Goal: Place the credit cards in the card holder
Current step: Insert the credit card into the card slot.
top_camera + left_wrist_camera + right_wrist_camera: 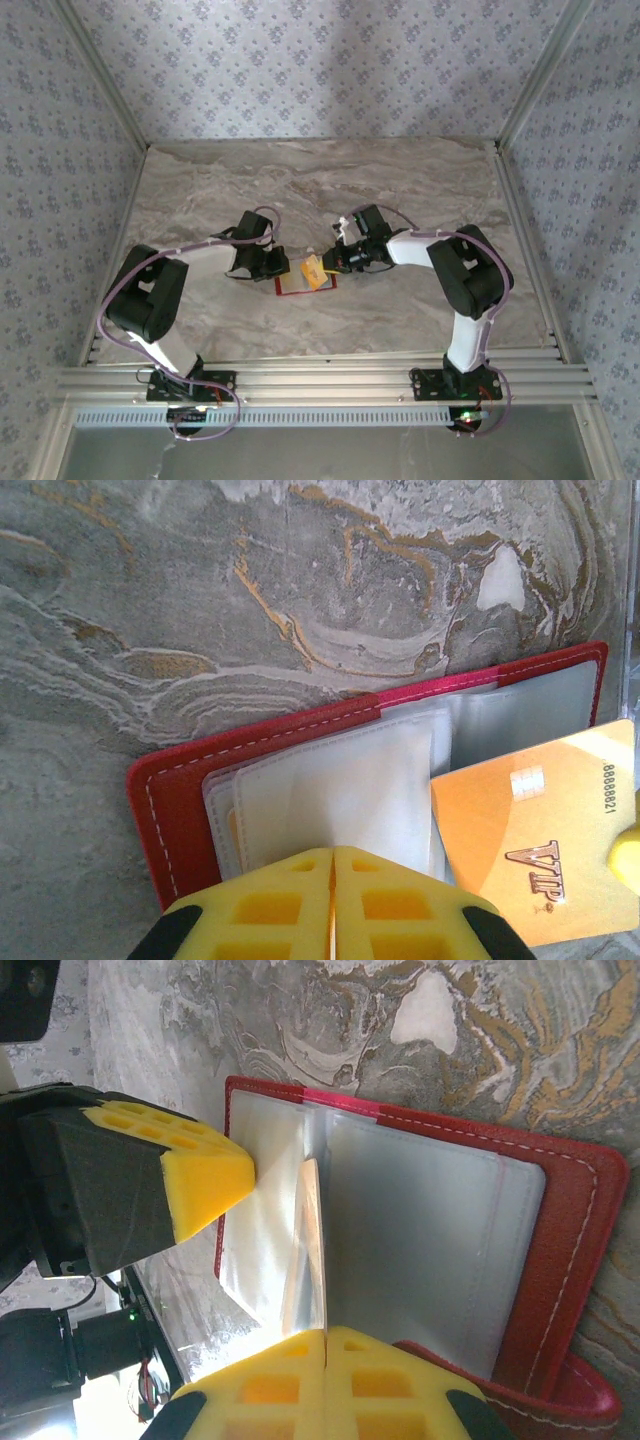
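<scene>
Card holder [180, 800] is seen lying open on the table [200, 600], a clear sleeve [340, 780] pinched between the closed fingers of the left gripper [331, 880]. One card [520, 820] is clamped edge-on in the right gripper [327, 1355], poised at the pocket mouth. If pushed in askew, it could be jammed, or the sleeve tugged free.

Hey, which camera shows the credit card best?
Left wrist: the credit card shows its face, chip and VIP print. Right wrist catches its thin edge; top external, a tiny yellow patch.
</scene>
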